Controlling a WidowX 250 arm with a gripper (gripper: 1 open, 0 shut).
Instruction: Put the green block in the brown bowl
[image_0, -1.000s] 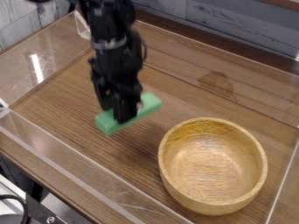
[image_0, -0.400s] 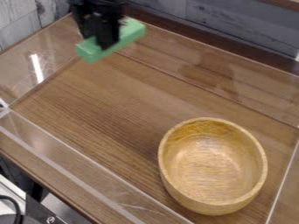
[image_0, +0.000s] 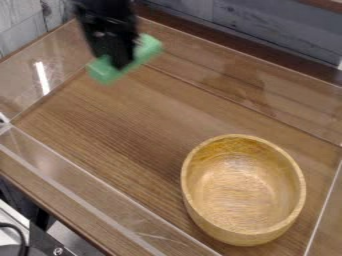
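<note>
Half done: we see the gripper (image_0: 118, 52) clamped on the green block (image_0: 127, 59), raised well apart from the empty brown bowl (image_0: 245, 189).

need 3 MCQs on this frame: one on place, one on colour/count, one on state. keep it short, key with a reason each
1. Where is the wooden bowl?
A. lower right of the table
B. upper left corner
C. under the gripper

2. What colour is the block?
A. red
B. green
C. blue

3. What state is the block in?
A. lying inside the bowl
B. flat on the table
C. held in the gripper, off the table

Key:
1 A: the bowl sits low and right in the picture, far from the arm.
2 B: the block is bright green against the black jaws.
3 C: the jaws clamp the block at upper left, clear of the wood surface, and the bowl holds nothing.
</note>
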